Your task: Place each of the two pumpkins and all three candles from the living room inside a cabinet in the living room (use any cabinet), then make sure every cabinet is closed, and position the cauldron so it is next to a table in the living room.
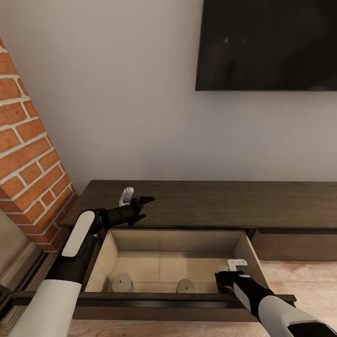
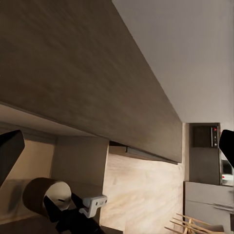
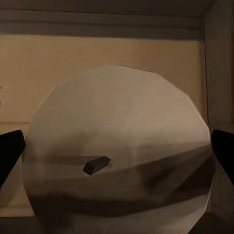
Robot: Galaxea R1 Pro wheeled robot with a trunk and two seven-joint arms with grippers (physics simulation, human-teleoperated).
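From the head camera, a long, low dark wood cabinet (image 1: 220, 203) runs along a pale wall under a dark screen (image 1: 267, 44), with a brick column (image 1: 28, 164) at the left. One drawer (image 1: 105, 255) is pulled out, its pale interior showing. Two stubby candles stand on the drawer floor near its front edge: the left candle (image 1: 122, 282) and the right candle (image 1: 186, 285), well apart from each other. The left pincer (image 1: 146, 207) hovers over the cabinet top just behind the drawer's back left corner, its fingers spread with nothing between them. The right pincer (image 1: 223, 280) reaches down into the drawer's right front corner, near the right candle; whether it is open or closed cannot be told from here.

From the left wrist camera, the cabinet's top (image 2: 73, 73) stretches away beside the wall, and the open drawer holds a candle (image 2: 46, 195) with the right arm's dark pincer (image 2: 68, 217) just beside it. The left pincer's own black fingertips (image 2: 9, 151) sit wide apart at the picture's edges.

From the right wrist camera, a candle (image 3: 119, 151) with a short dark wick (image 3: 96, 165) looms very close against the drawer's pale wall (image 3: 97, 58). The black fingertips (image 3: 9, 151) stand spread on either side of it, open.
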